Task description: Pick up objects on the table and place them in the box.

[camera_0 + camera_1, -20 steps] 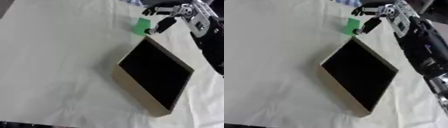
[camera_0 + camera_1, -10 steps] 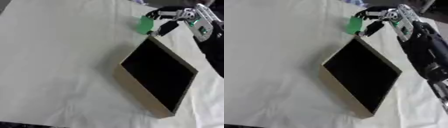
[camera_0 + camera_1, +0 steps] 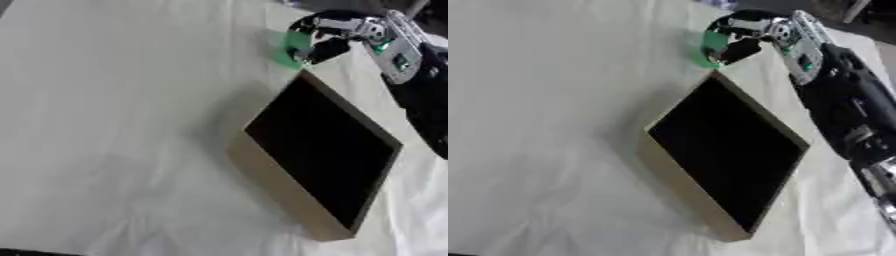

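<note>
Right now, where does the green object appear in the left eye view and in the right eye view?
Left eye view: the green object is in the upper right, held by the right hand.
Right eye view: it is near the top, right of centre, in the same hand.
Shared landmark: the far corner of the box lies just below it in both views.

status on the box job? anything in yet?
Done: nothing visible in the box; its inside looks dark and bare. In hand: the right hand has its fingers curled round the green object just beyond the box's far corner, apparently still on the cloth. Left: carry it over the box and release. No other loose objects show.
</note>
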Robot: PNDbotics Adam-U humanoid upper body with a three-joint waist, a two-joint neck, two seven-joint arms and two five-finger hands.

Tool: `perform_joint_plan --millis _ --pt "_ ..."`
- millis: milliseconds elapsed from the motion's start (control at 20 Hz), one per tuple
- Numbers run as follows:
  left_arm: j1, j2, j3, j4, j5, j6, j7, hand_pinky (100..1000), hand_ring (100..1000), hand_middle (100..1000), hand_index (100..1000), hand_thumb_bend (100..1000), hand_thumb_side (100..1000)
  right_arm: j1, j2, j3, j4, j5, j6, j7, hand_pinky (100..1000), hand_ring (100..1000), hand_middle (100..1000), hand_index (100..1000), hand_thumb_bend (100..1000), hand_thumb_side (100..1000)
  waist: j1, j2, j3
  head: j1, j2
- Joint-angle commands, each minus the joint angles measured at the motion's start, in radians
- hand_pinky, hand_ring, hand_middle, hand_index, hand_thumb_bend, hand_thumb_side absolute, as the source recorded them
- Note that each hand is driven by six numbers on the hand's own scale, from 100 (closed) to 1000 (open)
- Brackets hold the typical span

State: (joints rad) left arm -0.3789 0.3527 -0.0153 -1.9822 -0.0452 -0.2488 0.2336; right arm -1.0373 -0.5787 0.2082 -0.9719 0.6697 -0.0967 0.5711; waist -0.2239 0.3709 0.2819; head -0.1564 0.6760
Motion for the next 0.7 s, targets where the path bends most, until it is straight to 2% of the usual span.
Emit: perform_joint_plan --millis 50,300,450,650,700 --pt "-0.009 0.015 -0.001 -0.018 -0.002 0.001 -0.007 554 628 627 743 100 637 -0.020 -0.040 -0.010 -0.026 -0.022 0.010 -0.017 836 862 677 924 171 612 0.009 -0.016 0.000 -0.002 -0.008" --pt "-0.012 0.015 -0.003 -0.018 -0.003 0.002 -0.013 554 629 627 742 100 641 -0.021 -0.044 -0.008 -0.032 -0.015 0.003 -0.011 830 850 570 897 206 571 0.000 -0.007 0.009 -0.005 -0.015" --pt "-0.011 0.015 -0.002 -0.018 -0.005 0.002 -0.015 554 628 626 742 100 642 -0.020 -0.043 -0.006 -0.031 -0.012 -0.005 0.001 832 850 562 887 202 558 -0.002 -0.004 0.013 -0.004 -0.015" --pt "-0.010 0.013 -0.002 -0.018 -0.006 0.004 -0.018 554 629 627 742 100 644 -0.019 -0.042 -0.009 -0.031 -0.023 -0.013 0.007 818 825 510 805 161 532 -0.002 -0.003 0.013 -0.002 -0.012" --pt "-0.011 0.013 -0.002 -0.018 -0.006 0.005 -0.019 554 630 627 742 100 643 -0.020 -0.042 -0.010 -0.034 -0.029 -0.014 0.003 808 810 471 759 155 515 -0.002 -0.004 0.012 -0.001 -0.011"
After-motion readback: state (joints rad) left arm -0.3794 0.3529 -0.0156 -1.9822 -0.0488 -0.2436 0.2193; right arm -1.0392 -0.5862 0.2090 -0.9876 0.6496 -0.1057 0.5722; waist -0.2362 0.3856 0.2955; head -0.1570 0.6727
